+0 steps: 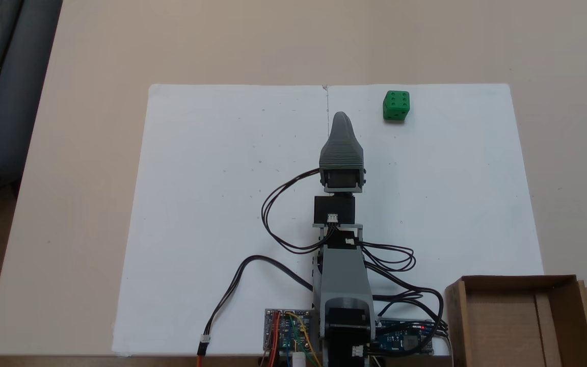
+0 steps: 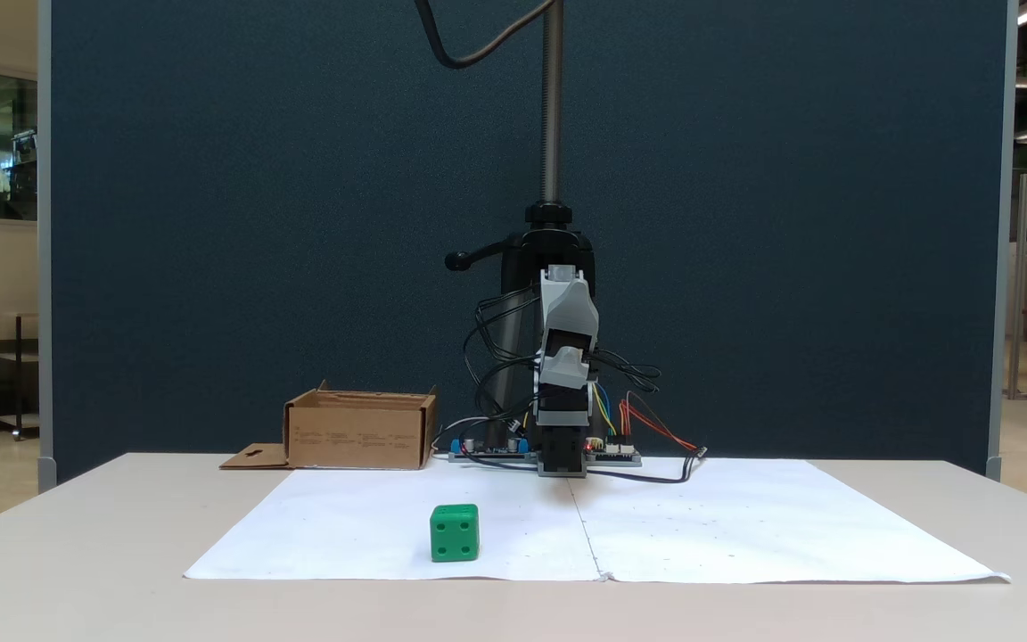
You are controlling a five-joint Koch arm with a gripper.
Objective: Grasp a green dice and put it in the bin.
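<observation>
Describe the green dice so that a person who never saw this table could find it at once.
Find the white paper covering the table. In the view from above, look near its far edge, right of the arm: the dice sits there alone. It is the sole bright green thing, a small pipped cube, far from the box.

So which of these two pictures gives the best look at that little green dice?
The fixed view from the front, level with the table: the green dice sits close, unblocked, its four-pip face sharp. The fixed view from above shows the dice smaller, far on the paper, its top six-pip face blurrier.
</observation>
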